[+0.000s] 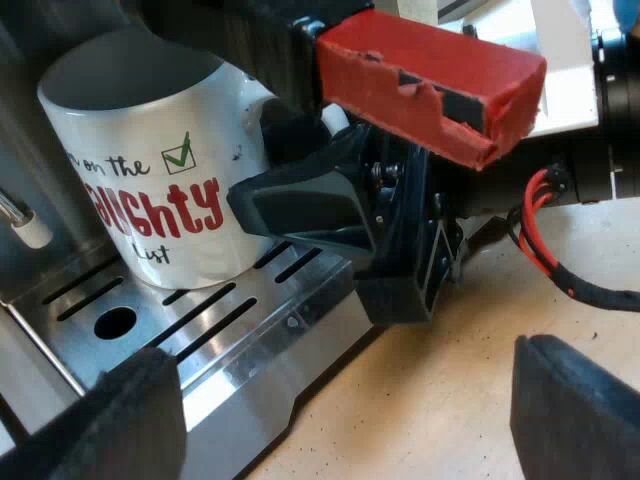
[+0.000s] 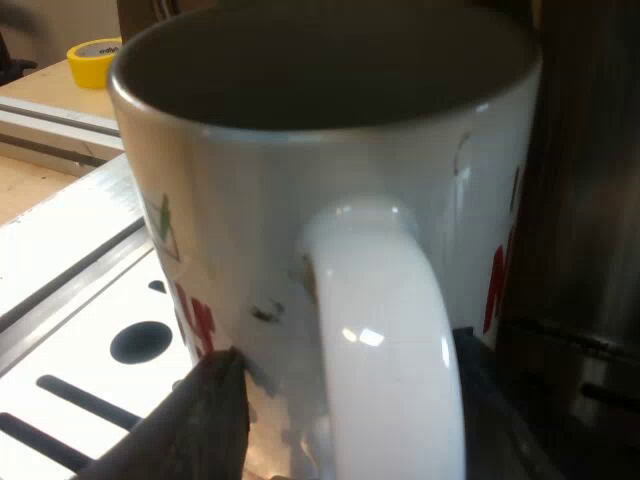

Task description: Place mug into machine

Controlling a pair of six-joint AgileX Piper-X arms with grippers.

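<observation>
White mug (image 1: 150, 180) on the drip tray (image 1: 250, 345), handle at my right gripper (image 2: 350, 400), grip I cannot tell; left gripper (image 1: 340, 415) spread beside the tray.

Mug (image 1: 130, 120) — "on the", "…GHTY", "List" — green checkmark.

- A pale wooden tabletop (image 1: 420, 400) with fine dark specks spreads out as the work surface.
- A white board (image 1: 565, 50) lies farther off on it, under bright light.
- In the right wrist view, a grey metal rail (image 2: 50, 125) runs across pale wood.
- A roll of yellow tape (image 2: 92, 52) sits on a wooden ledge just beyond the rail.
- A plain beige wall (image 2: 60, 15) stands behind the tape.
</observation>
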